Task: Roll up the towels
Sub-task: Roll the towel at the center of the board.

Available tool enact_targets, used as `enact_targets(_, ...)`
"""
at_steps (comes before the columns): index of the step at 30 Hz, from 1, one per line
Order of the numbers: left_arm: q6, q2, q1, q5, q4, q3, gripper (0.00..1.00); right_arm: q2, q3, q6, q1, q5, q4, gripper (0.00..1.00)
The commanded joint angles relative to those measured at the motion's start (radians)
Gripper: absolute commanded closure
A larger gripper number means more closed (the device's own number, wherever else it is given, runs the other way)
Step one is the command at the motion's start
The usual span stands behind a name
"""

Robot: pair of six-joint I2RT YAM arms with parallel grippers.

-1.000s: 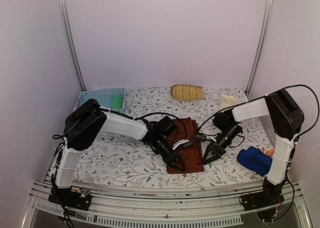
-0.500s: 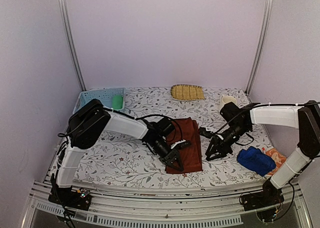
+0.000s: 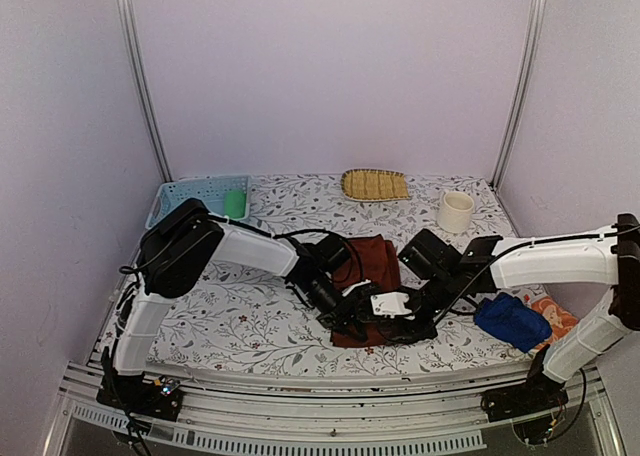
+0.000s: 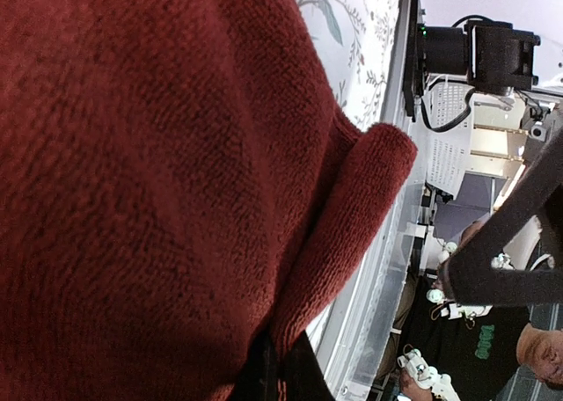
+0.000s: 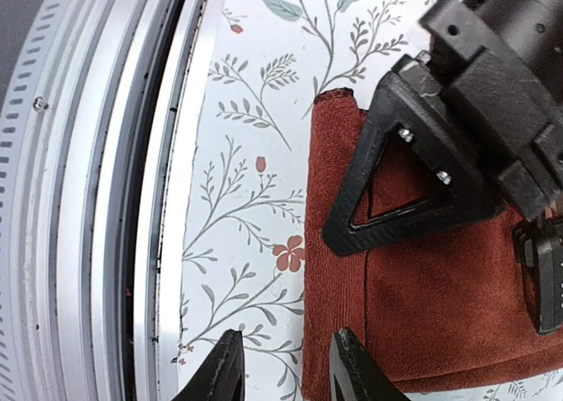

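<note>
Overhead view with both wrist views. The dark reddish-brown towel (image 3: 372, 266) lies flat on the floral-covered table (image 3: 240, 326), a little toward 6 o'clock from the table's middle. Both arms meet over its near edge.

The left gripper (image 4: 277, 373) has its fingers pressed together on that edge. In the left wrist view, a raised fold of terry cloth runs down into the closed tips, so the towel is pinched there.

The right gripper (image 5: 288, 338) is partly parted with a narrow gap and holds nothing. It sits low over the tablecloth at the same edge, and the towel's border shows between its fingers (image 5: 345, 366). Whether they touch the cloth cannot be told. In the right wrist view, the left gripper's black triangular finger rests on the towel just ahead.

The royal blue towel (image 3: 510, 321) lies bunched at about 4 o'clock from the red one. The orange towel (image 3: 556, 312) shows just beyond it at the table's right edge. The green towel (image 3: 235, 204) sits in the pale blue basket (image 3: 195, 193) at 10 o'clock. A straw tray (image 3: 375, 184) lies at 12 o'clock and a cream cup (image 3: 455, 212) at 2 o'clock.
</note>
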Motion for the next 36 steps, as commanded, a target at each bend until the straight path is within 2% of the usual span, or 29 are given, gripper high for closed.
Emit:
enact_targets(1,-0.029,0.064,0.02,-0.069,-0.094,0.01,1.0,0.045,-0.028,0.005,0.07,0.141,0.097,0.64)
enact_targets(6,-0.026,0.074,0.02,-0.067,-0.103,0.022,1.0,0.109,-0.025,0.035,0.088,0.216,0.144,0.64)
enact_targets(16,-0.014,0.077,0.03,-0.073,-0.12,0.041,1.0,0.185,-0.056,0.033,0.089,0.26,0.169,0.65)
enact_targets(19,0.005,0.065,0.036,-0.093,-0.124,0.054,1.0,0.217,-0.062,0.031,0.089,0.282,0.167,0.74)
enact_targets(23,0.041,-0.016,0.062,-0.172,-0.099,0.038,0.84,0.229,-0.071,0.034,0.088,0.268,0.149,0.87)
enact_targets(26,0.048,-0.162,0.086,-0.26,-0.014,-0.058,0.76,0.214,-0.054,0.038,0.072,0.183,0.09,0.93)
enact_targets(31,0.03,-0.517,0.079,-0.495,0.339,-0.4,0.67,0.211,0.015,0.041,-0.009,-0.103,-0.073,0.96)
enact_targets(34,0.083,-0.71,0.023,-0.664,0.524,-0.634,0.63,0.259,0.075,0.024,-0.081,-0.273,-0.172,0.96)
enact_targets(36,0.175,-0.813,-0.062,-0.813,0.624,-0.74,0.6,0.318,0.139,-0.007,-0.144,-0.396,-0.265,0.97)
